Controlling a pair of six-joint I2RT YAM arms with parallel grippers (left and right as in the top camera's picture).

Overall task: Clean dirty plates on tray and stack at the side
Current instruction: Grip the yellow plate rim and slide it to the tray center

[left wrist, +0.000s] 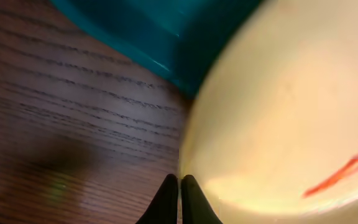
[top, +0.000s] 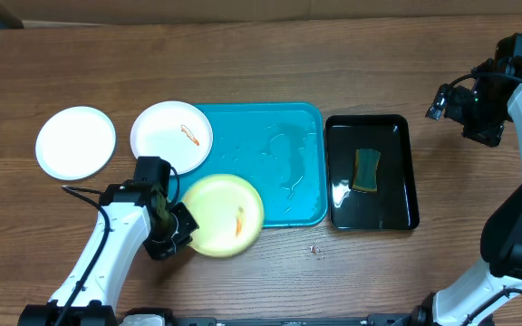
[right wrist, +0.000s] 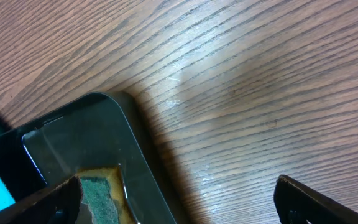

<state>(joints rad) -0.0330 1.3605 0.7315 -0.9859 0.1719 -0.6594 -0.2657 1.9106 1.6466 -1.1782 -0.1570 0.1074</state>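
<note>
The left gripper (top: 183,228) is pinched narrow on the left rim of the pale yellow-green round plate (top: 227,215). The plate lies just right of it, over the near-left corner of the bright teal-blue rectangular plastic tray (top: 252,154), its orange smear uncleaned. The green sponge (top: 367,169) sits in the glossy black tray (top: 397,213) further right, nearer the right gripper (right wrist: 176,186), which hangs wide open over the wooden tabletop (top: 270,54). A smeared white round plate (top: 172,136) overlaps the tray's far-left corner, and a plain white plate (top: 75,142) lies left of it. The left wrist view cuts off the held plate, so I cannot tell whether it is lifted.
</note>
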